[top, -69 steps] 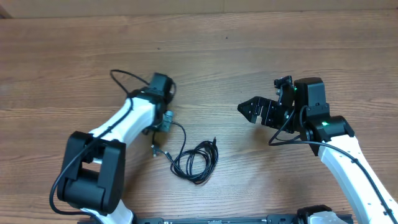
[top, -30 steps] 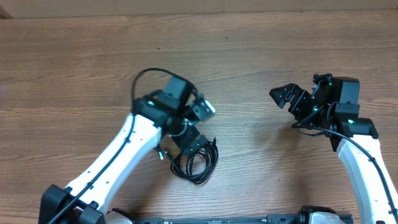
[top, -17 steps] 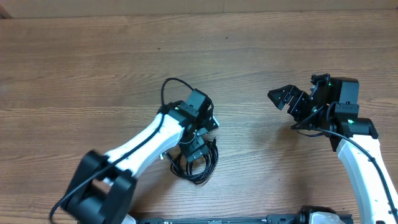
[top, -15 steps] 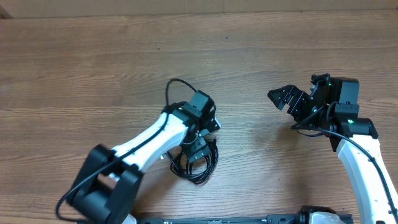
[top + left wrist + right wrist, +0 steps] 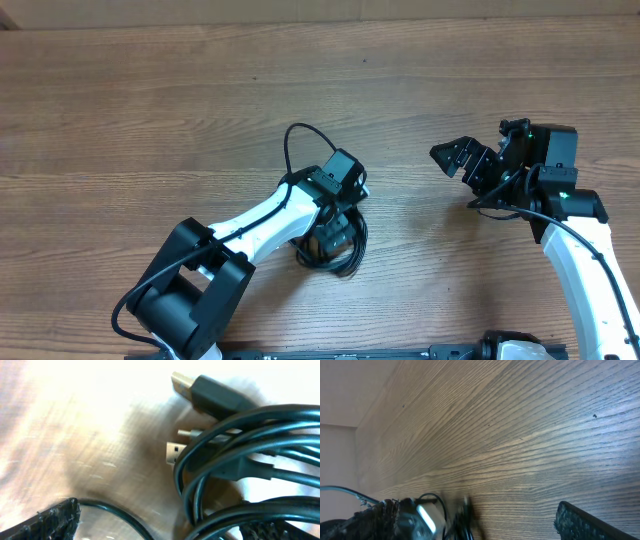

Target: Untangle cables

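On the wooden table (image 5: 150, 110), near its middle and a little toward the near edge: the cables (image 5: 345, 262), thin and black, bunched in tight overlapping loops. Directly over the bunch, the left gripper (image 5: 332, 232), jaws spread wide, hiding the middle of the coil from above.

From the left wrist camera: several strands curving together across the right half of the view. One loose strand along the bottom, between the textured black fingertips (image 5: 52, 521). At the end of the bundle, a flat USB plug (image 5: 197, 389) with a gold-coloured metal tip, pointing left. Just below it, a smaller plug (image 5: 175, 452), also pointing left. Cannot tell whether either pad touches a strand. Plug housings too blurred for any marking to be read.

Right of centre, well apart from the cables: the right gripper (image 5: 453, 158), jaws wide apart with nothing between them, aimed left above bare wood. From its own wrist camera: wood grain ahead, one dark fingertip (image 5: 590, 522) at lower right, the left arm (image 5: 420, 510) a blur at lower left.
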Robot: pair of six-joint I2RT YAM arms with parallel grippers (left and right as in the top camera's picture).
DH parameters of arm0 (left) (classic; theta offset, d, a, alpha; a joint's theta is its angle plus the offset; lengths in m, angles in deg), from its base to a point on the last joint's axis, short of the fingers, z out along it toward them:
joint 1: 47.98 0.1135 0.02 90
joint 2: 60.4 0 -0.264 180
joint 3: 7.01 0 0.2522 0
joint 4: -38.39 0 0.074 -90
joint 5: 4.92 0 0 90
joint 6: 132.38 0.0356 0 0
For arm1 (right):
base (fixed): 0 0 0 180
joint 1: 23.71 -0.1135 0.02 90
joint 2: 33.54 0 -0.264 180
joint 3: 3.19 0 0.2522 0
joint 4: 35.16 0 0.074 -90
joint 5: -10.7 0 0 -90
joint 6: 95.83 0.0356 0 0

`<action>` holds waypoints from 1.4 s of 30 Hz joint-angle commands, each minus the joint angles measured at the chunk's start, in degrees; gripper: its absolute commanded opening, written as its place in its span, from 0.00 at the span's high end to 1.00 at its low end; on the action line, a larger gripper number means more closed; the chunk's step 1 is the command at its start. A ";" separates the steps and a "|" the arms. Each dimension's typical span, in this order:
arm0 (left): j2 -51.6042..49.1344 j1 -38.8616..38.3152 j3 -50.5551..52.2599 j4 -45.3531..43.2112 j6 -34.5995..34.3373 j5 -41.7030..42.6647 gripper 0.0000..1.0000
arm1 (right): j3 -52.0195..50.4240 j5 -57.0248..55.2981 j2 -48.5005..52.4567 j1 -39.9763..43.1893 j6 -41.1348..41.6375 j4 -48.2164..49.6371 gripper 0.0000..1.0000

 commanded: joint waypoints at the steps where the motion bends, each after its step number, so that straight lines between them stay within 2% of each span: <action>1: -4.09 2.03 1.31 -1.86 -11.32 -10.34 0.00 | 0.72 0.07 -0.09 0.17 -0.44 0.00 0.00; 7: -4.09 7.65 1.31 -3.04 -21.90 -9.99 0.00 | 0.72 0.07 -0.09 0.17 -0.44 0.02 0.00; 15: -4.09 12.28 1.31 -3.50 -21.68 -0.90 0.00 | 0.72 0.07 -0.09 0.17 -0.44 0.00 0.00; 24: -4.04 12.17 0.98 -4.96 -21.40 -0.59 0.00 | 0.72 0.07 -0.09 0.17 -0.44 -0.04 0.00; 30: -3.52 12.20 -2.69 -5.62 -12.81 -0.59 0.00 | 0.72 0.07 -0.09 0.17 -0.44 -0.22 0.00; 36: -3.52 12.17 -3.96 -10.67 -3.17 -0.57 0.01 | 0.72 0.07 -0.09 0.17 -0.44 -0.22 0.00; 39: -3.52 12.15 -3.96 -10.75 -2.45 -0.52 0.00 | 0.70 0.04 -0.09 0.17 -0.44 -0.22 0.00; 42: -3.50 12.15 -3.98 -9.33 -5.31 -0.57 0.00 | 0.72 0.04 -0.09 0.17 -0.44 -0.20 0.00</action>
